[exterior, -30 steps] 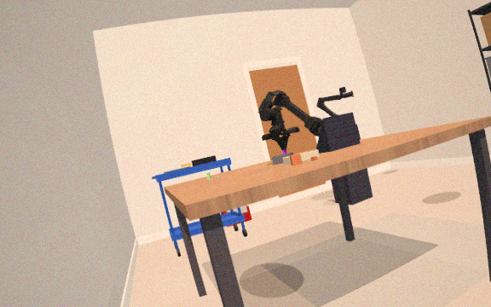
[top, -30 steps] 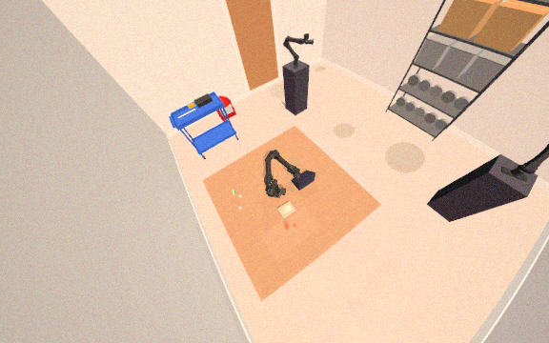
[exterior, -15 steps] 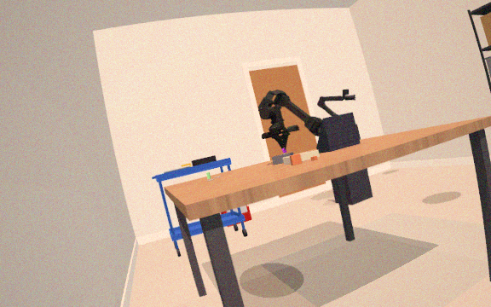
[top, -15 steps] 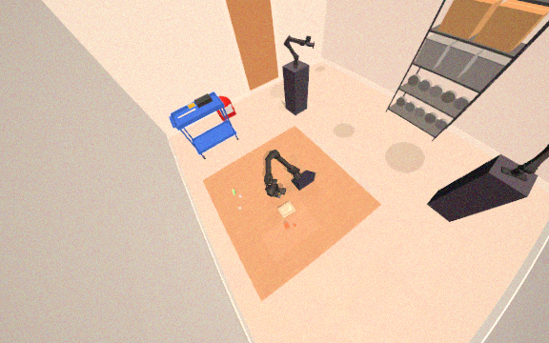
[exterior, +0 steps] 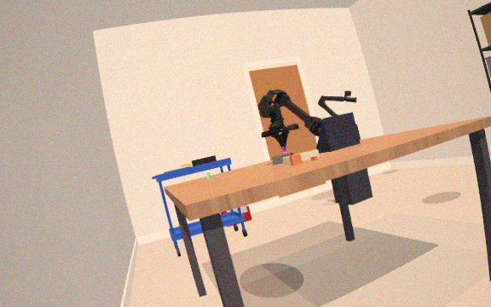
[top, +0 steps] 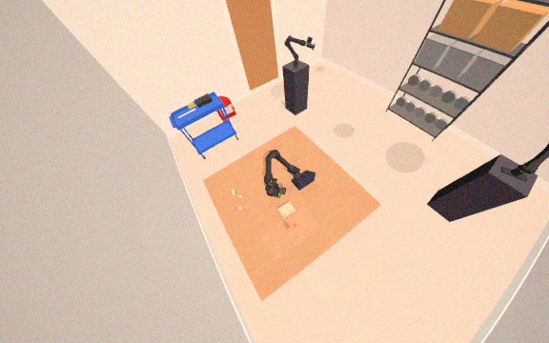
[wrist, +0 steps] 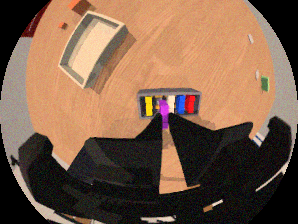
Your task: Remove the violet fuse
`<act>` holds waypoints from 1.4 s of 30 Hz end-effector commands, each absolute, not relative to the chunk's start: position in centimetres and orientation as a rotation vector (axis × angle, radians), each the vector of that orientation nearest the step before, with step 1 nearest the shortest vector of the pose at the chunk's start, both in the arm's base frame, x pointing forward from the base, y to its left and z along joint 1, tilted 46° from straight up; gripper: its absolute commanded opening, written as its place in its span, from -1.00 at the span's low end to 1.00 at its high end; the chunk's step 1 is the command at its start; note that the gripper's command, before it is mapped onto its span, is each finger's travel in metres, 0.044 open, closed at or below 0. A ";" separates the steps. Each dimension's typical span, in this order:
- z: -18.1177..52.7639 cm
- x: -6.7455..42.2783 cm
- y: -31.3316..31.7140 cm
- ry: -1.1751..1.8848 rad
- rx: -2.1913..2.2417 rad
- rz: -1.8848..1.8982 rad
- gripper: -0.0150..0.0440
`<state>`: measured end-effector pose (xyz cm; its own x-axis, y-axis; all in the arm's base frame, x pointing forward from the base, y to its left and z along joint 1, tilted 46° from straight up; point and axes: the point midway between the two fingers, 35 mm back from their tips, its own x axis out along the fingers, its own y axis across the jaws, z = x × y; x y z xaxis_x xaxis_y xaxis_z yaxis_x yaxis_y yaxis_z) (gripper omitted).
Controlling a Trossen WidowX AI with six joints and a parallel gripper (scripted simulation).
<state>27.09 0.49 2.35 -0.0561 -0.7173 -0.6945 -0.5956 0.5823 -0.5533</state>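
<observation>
My gripper (wrist: 164,116) (exterior: 282,144) (top: 274,192) is shut on the violet fuse (wrist: 164,112) (exterior: 284,149) and holds it upright a little above the grey fuse block (wrist: 168,94) (exterior: 276,159). In the wrist view the block still holds a yellow fuse (wrist: 147,104), a blue fuse (wrist: 180,103) and a red fuse (wrist: 190,103). The fingers stand over the block's slot next to the yellow fuse. The shallow cream tray (wrist: 107,20) (top: 286,209) (exterior: 310,153) lies on the table beyond the block, up and to the left in the wrist view.
An orange block (wrist: 81,4) (top: 287,225) (exterior: 297,159) and a smaller orange piece (wrist: 64,26) lie past the tray. A small green piece (wrist: 265,83) (top: 233,191) (exterior: 208,176) lies off to the other side. The arm's base (top: 303,179) stands on the table behind.
</observation>
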 end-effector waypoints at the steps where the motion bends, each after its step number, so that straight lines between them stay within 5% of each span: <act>1: 2.7 27.1 0.9 1.738 -1.083 -0.141 -0.49; 18: 3.7 27.4 2.5 1.737 -1.083 -0.140 -0.49; 42: -4.4 29.9 11.3 1.732 -1.074 -0.129 -0.49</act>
<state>29.85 9.82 -3.05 -0.0514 -0.7066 -0.7058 -0.5936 0.5899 -0.5473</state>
